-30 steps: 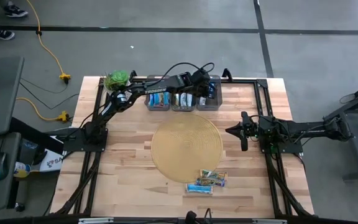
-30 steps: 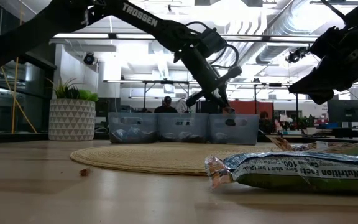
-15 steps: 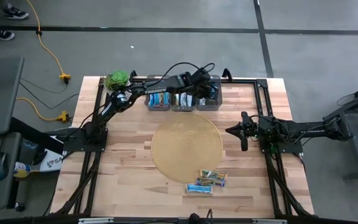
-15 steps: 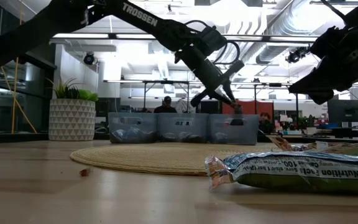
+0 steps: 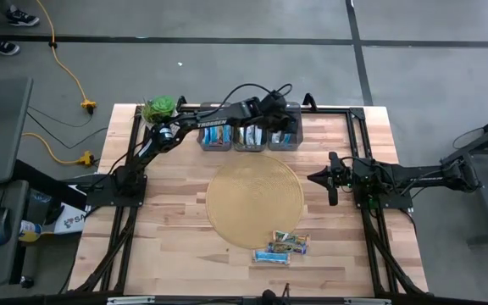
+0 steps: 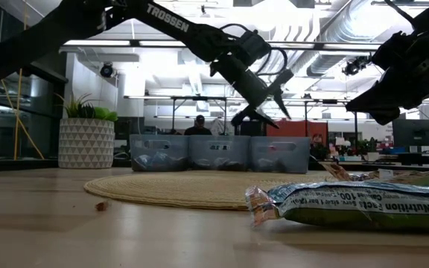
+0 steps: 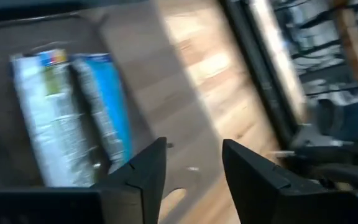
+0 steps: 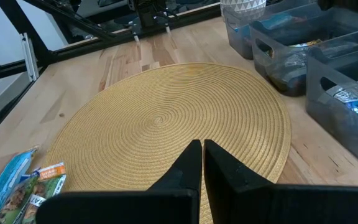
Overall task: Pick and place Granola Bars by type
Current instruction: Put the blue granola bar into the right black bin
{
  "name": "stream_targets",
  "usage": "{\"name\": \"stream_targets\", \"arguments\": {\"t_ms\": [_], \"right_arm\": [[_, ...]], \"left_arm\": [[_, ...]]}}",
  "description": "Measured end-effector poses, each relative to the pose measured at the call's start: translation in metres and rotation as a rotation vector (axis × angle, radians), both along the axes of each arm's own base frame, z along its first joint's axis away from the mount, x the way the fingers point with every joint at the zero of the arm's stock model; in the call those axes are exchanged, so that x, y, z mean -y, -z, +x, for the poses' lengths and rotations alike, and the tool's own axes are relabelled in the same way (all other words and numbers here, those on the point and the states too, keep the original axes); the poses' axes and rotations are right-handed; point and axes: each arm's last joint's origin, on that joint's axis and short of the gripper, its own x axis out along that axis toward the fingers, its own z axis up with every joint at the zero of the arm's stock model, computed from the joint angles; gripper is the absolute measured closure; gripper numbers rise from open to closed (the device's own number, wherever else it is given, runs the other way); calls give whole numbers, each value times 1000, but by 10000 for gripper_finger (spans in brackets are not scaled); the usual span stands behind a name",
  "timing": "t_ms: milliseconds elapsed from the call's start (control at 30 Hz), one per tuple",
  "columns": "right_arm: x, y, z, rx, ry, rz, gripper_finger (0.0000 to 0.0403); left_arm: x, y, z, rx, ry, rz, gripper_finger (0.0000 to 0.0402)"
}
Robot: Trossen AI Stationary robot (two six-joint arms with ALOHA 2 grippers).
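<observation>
The left gripper (image 6: pixel 270 97) hangs over the rightmost of the three dark grey rectangular plastic bins (image 5: pixel 283 138) at the far edge of the light wooden table (image 5: pixel 176 229), and its two dark fingers now stand apart with nothing between them; a second ago they were pressed shut and pointed lower into that bin, so the arm has just let go and lifted slightly. In the left wrist view the spread fingers frame the bin floor, where blue-and-white foil-wrapped granola bars (image 7: pixel 101 106) lie side by side, which suggests the bar it carried has landed with its own kind. That delivery looks finished. The remaining foil-wrapped bars, a small heap of blue and greenish-gold wrappers (image 5: pixel 282 247), lie on the bare wood near the table's front edge, just beside the round woven straw mat (image 5: pixel 254 202), so sorting is not complete and the next fetch likely starts there. The right gripper (image 8: pixel 202 155) waits at the table's right side, clenched empty, facing across the mat toward the left side. A green potted plant (image 5: pixel 159 108) stands at the far left corner.
</observation>
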Motion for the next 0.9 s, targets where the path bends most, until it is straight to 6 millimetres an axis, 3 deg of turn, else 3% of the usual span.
{"name": "stream_targets", "arguments": {"t_ms": [300,433,700,900], "right_arm": [[0,0,0,0,0,0,402],[0,0,0,1,0,0,402],[0,0,0,1,-1,0,402],[0,-1,0,2,-1,0,402]], "left_arm": [[3,-26,10,279,261,-16,243],[6,-55,0,341,402,43,243],[9,-145,-56,394,493,270,243],[40,-176,-97,219,566,358,243]]}}
